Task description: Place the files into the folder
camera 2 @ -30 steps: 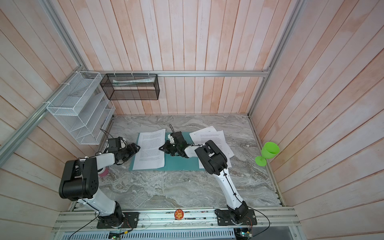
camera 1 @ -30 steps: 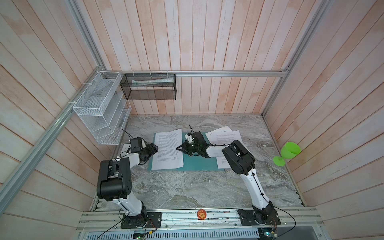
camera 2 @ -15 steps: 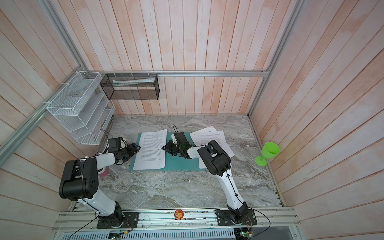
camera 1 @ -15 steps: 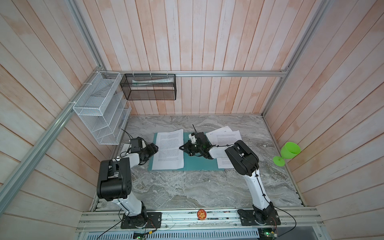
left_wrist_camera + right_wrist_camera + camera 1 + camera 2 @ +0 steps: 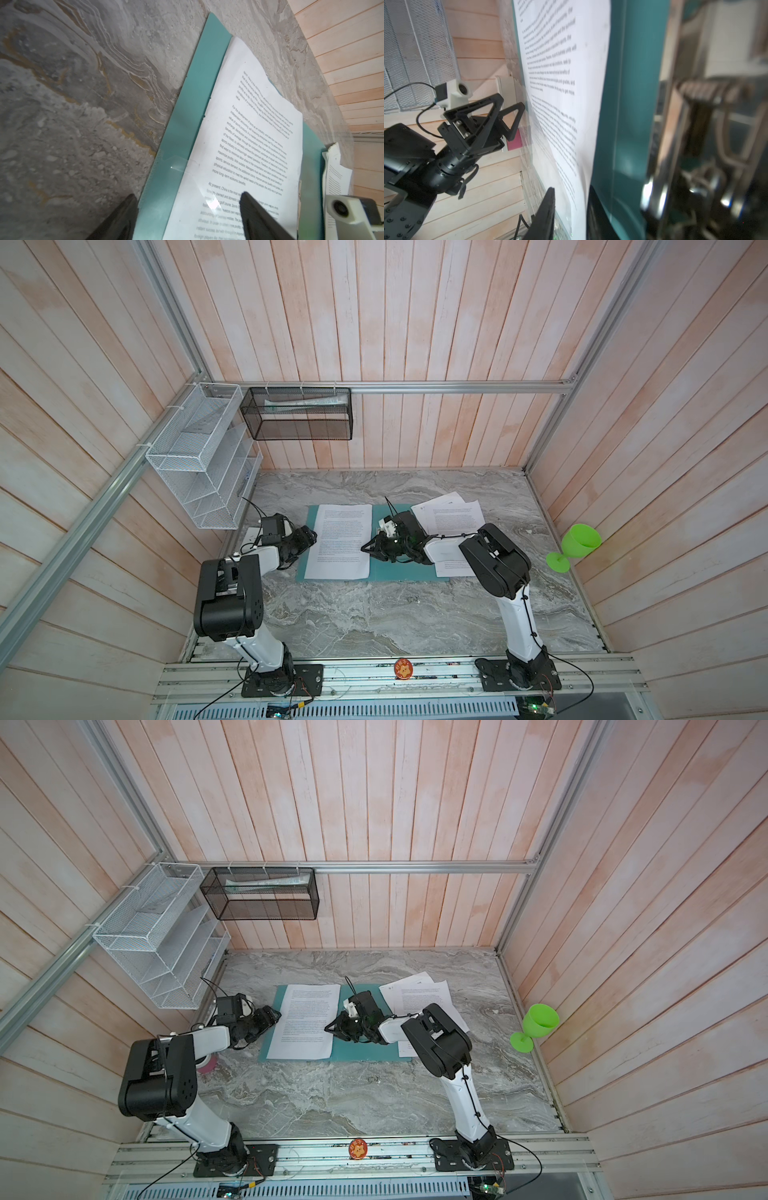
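**Operator:** Which step am I on?

**Spotter:** By my reading, you're placing the first sheet. The folder (image 5: pixel 403 573) lies open and flat in the middle of the counter (image 5: pixel 374 622). One printed sheet (image 5: pixel 338 543) rests on its left cover. Your right end effector (image 5: pixel 368 549) is at that sheet's inner edge, beside the spine. Its fingers stand a little apart with the paper edge between them, not pinching it.

**Operator:** And my left?

**Spotter:** Your left end effector (image 5: pixel 188 194) is spread wide and holds nothing. It sits low at the folder's outer left edge, one finger over the counter and one over the sheet.

**Operator:** Next move?

**Spotter:** I'd lift your right arm clear without dragging the paper. Then go for the loose files (image 5: pixel 453 518) lying partly on the right cover and partly on the counter. Thin paper lying flat will need an edge teased up first.

**Operator:** Counts?

**Spotter:** One folder and one sheet placed. The loose pile has at least two overlapping sheets, and your arm hides part of it, so I can't count them exactly.
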You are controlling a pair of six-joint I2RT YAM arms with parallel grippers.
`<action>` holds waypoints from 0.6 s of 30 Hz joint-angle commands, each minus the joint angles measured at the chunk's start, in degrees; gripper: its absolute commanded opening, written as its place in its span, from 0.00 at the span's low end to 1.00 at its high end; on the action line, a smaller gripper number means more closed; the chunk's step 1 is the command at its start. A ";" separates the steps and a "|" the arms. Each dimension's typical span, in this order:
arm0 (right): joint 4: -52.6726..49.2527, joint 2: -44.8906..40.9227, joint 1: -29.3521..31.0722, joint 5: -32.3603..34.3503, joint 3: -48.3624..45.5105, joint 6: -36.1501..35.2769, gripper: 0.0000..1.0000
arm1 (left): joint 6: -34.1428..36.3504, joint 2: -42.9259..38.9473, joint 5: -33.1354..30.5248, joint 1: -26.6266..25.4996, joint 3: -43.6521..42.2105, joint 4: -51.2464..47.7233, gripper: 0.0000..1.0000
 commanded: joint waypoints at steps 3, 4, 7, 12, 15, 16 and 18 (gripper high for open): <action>-3.21 -1.34 0.69 -4.60 -1.54 -2.38 0.02 | -0.87 2.32 -0.06 -0.55 -1.90 -4.85 0.79; -2.98 -1.22 0.81 -4.94 -1.86 -2.16 0.00 | -0.93 2.24 -0.05 -0.51 -1.96 -4.77 0.80; -1.67 -1.09 1.23 -5.28 -2.52 -1.36 0.00 | -1.06 2.12 -0.14 -0.51 -2.17 -4.68 0.80; -1.05 -0.04 2.32 -5.42 -1.52 -0.26 0.00 | -1.25 2.16 -0.32 -0.51 -2.17 -4.75 0.80; 0.47 0.80 3.03 -5.52 -0.96 1.12 0.00 | -1.31 2.03 -0.34 -0.55 -2.28 -4.77 0.80; 0.84 1.15 3.21 -5.67 -0.71 1.52 0.00 | -1.40 1.98 -0.35 -0.51 -2.30 -4.77 0.80; 1.26 1.68 3.64 -5.64 -0.03 2.14 0.00 | -1.40 1.96 -0.40 -0.51 -2.29 -4.77 0.79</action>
